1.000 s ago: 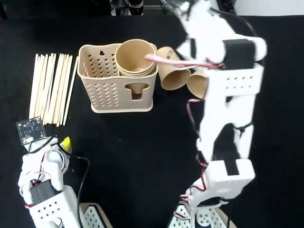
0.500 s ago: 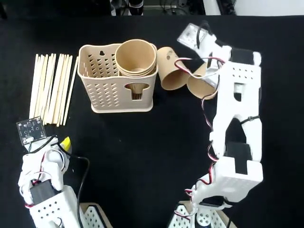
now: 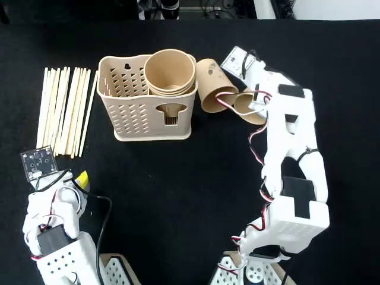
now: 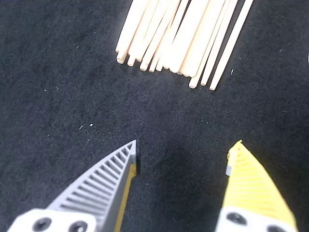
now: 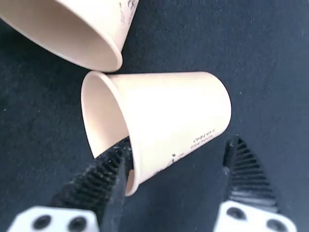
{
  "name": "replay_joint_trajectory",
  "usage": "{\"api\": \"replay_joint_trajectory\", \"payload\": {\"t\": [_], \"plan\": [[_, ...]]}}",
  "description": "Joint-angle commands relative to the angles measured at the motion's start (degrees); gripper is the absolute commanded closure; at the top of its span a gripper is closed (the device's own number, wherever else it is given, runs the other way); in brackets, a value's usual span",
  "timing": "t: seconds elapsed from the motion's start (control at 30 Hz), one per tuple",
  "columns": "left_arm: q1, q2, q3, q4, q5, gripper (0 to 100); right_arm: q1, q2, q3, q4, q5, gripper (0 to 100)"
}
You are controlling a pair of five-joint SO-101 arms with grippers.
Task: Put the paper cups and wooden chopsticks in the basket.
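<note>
A beige slotted basket [image 3: 127,104] holds a stack of paper cups [image 3: 170,70]. Two more cups lie on their sides to its right, one beside the basket [image 3: 209,85] and one farther right [image 3: 246,108]. My right gripper [image 5: 178,154] is open and low over the farther cup [image 5: 159,116]; one black finger [image 5: 113,166] is at its rim, the other [image 5: 241,164] is outside its wall. Wooden chopsticks [image 3: 64,110] lie in a row left of the basket. My left gripper [image 4: 183,150] hangs open above bare cloth, short of the chopstick ends [image 4: 183,43].
Black cloth covers the table. The right arm [image 3: 291,160] runs up the right side from its base at the front edge. The left arm's body [image 3: 50,231] sits at the front left corner. Open cloth lies in front of the basket.
The right arm has come down toward the table, bringing its open fingers around the lying cup on the right. The left arm has stayed still.
</note>
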Motion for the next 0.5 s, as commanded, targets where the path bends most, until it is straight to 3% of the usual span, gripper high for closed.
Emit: {"api": "replay_joint_trajectory", "payload": {"t": [0.0, 0.2, 0.47], "plan": [[0.48, -0.35, 1.01, -0.18, -0.35, 70, 0.88, -0.75, 1.45, -5.98, 0.35, 75.0], [0.48, -0.35, 1.01, -0.18, -0.35, 70, 1.85, -1.27, 4.35, -12.92, 0.44, 99.2], [0.48, -0.35, 1.01, -0.18, -0.35, 70, 4.92, -7.16, 4.18, -10.46, -5.63, 98.6]]}}
